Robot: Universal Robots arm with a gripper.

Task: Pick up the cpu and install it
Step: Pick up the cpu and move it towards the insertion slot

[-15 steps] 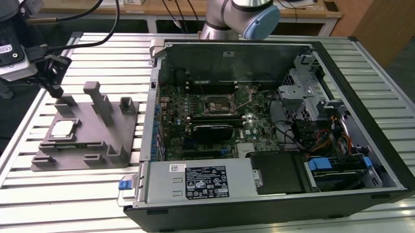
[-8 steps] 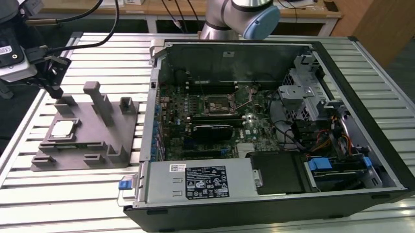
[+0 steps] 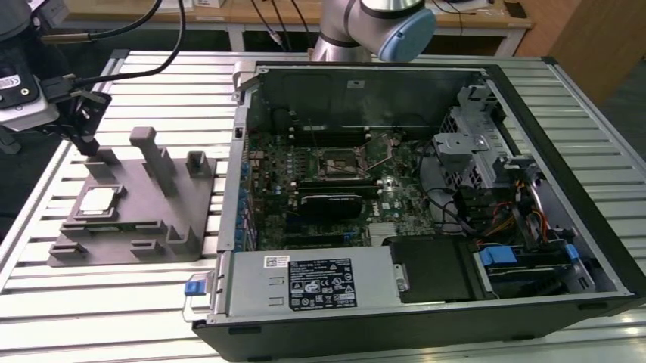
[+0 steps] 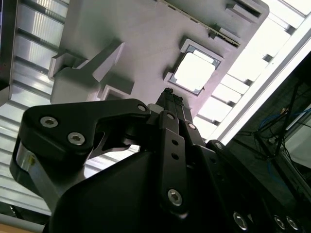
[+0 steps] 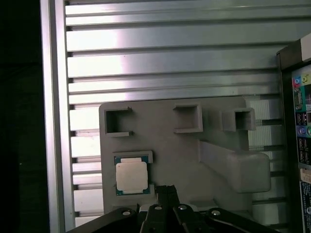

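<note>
Exterior view: cpu lies flat, silver top up, in a shallow recess of the grey fixture block, at the exterior view's left on the slatted alu table. Not picked up. Jaws hang tips-down over the block's rear posts, near the cpu but apart from it. Arm base stands behind the open pc case, which lies at the exterior view's right w/ its side off. Mobo socket sits mid-board, well apart from the cpu.

Jaws' state: in both wrist views the two black tips are pressed together, nothing pinched betw. them.

First wrist view: tips just beside one edge of the cpu, over bare fixture block.

Second wrist view: cpu bright in its recess, tips just short of it. Contact w/ fixture block: cannot tell.
</note>
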